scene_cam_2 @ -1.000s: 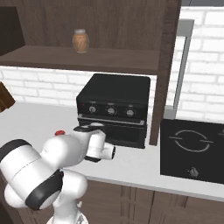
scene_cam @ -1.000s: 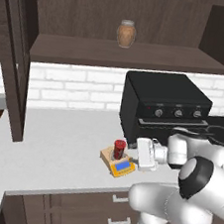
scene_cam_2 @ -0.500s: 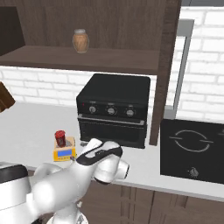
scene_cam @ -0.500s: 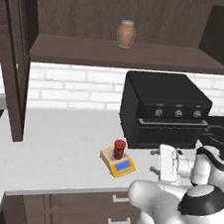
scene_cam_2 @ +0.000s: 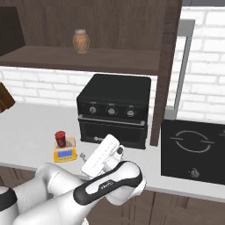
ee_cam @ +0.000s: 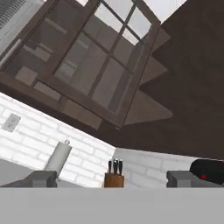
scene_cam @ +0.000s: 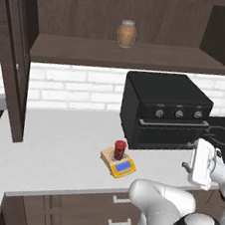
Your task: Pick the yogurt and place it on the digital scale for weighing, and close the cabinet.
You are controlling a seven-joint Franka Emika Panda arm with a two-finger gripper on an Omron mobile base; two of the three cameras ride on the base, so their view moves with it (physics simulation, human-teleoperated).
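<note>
The yogurt (scene_cam: pixel 120 149) (scene_cam_2: pixel 60 139), a small dark red cup, stands upright on the yellow digital scale (scene_cam: pixel 122 168) (scene_cam_2: pixel 64 154) on the counter in front of the black oven. My white hand (scene_cam: pixel 202 164) (scene_cam_2: pixel 101 154) hangs well to the right of the scale, apart from it. In the hand view my gripper (ee_cam: pixel 113 178) is open with nothing between its fingertips (ee_cam: pixel 41 178), facing a glass-paned door of the cabinet (ee_cam: pixel 100 65). The cabinet's doors stand open at the left (scene_cam: pixel 14 56) and at the right (scene_cam_2: pixel 169 70).
A tan jar (scene_cam: pixel 126 33) (scene_cam_2: pixel 81 40) sits on the open cabinet shelf above the black oven (scene_cam: pixel 165 111) (scene_cam_2: pixel 115 110). A black cooktop (scene_cam_2: pixel 193 149) lies right of the oven. A knife block (ee_cam: pixel 114 177) and a paper towel roll (ee_cam: pixel 59 157) stand against the brick wall.
My hand has swung right, away from the scale, and turned toward the cabinet door. The yogurt stays on the scale.
</note>
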